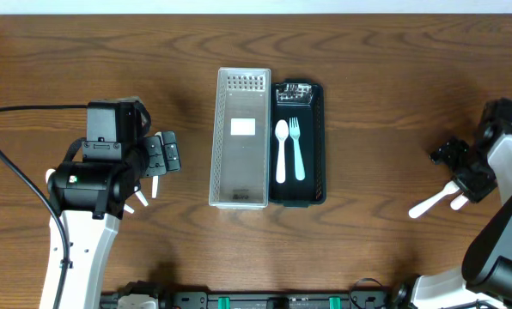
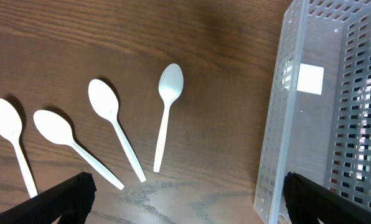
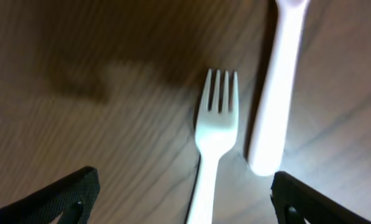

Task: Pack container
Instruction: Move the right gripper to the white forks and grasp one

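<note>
- Black rectangular plastic container (image 1: 318, 176): lies flat near the middle of the brown wooden table (image 1: 393, 77), open side up, with its long sides running away from the robot.
- White plastic spoon (image 1: 280, 151) and white plastic fork (image 1: 296, 148): lie inside the container side by side, heads toward the far end. A small clear item sits at that far end, too small to identify.
- Clear perforated plastic basket (image 1: 240, 167): lies just beside the container on its left, long sides parallel. Whether the two touch cannot be told. A white square label (image 1: 242, 127) sits on its floor. The left wrist view shows its slotted wall (image 2: 279, 124) at the right edge.
- Four loose white plastic spoons (image 2: 103, 99): lie in a row on the bare table under the left arm, well apart from the container, bowls pointing away from the wrist camera.
- Left gripper (image 2: 185, 205): hangs above the spoons with its fingers (image 2: 67, 199) spread wide and nothing between them.
- Loose white fork (image 3: 215, 130): lies on the table at the right side, tines away from the wrist camera. A thick white utensil handle (image 3: 276, 93) lies just beside it, its head out of view.
- Right gripper (image 3: 184, 198): hangs over that fork, well apart from the container, with its fingers (image 3: 61, 196) wide and gripping nothing.
</note>
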`<state>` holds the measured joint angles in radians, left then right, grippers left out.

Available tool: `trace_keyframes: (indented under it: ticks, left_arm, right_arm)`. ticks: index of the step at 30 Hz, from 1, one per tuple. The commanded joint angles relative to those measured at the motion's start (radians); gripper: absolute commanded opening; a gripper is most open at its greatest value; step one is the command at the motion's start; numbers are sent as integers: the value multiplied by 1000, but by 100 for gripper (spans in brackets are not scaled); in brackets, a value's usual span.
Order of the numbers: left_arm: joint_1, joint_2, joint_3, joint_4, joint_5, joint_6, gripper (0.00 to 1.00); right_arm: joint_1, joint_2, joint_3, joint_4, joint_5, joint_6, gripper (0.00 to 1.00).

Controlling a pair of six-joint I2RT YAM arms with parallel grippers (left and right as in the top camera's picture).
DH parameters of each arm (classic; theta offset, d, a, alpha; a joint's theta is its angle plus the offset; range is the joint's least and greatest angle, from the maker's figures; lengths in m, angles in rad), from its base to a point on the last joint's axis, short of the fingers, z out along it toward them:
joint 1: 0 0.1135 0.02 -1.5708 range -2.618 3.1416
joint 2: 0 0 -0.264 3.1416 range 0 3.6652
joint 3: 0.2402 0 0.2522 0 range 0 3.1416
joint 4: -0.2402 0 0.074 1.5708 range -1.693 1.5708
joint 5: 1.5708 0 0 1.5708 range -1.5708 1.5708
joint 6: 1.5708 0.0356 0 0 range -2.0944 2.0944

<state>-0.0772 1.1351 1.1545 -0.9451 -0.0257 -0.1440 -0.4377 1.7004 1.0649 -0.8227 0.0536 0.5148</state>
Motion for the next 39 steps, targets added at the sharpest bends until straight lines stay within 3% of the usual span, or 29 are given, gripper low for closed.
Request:
trace_keyframes:
  ticks: [1, 18, 35, 39]
  left_arm:
    - [2, -3, 21, -4, -1, 13, 98]
    - [2, -3, 21, -4, 0, 12, 98]
    - [2, -3, 21, -4, 0, 12, 98]
    - [2, -3, 21, -4, 0, 12, 98]
  right_arm:
    - [-17, 3, -35, 43, -36, -66, 92]
    - [-19, 13, -48, 109, 3, -90, 92]
    - [-19, 148, -48, 121, 13, -90, 93]
    - [-19, 149, -48, 122, 10, -90, 84]
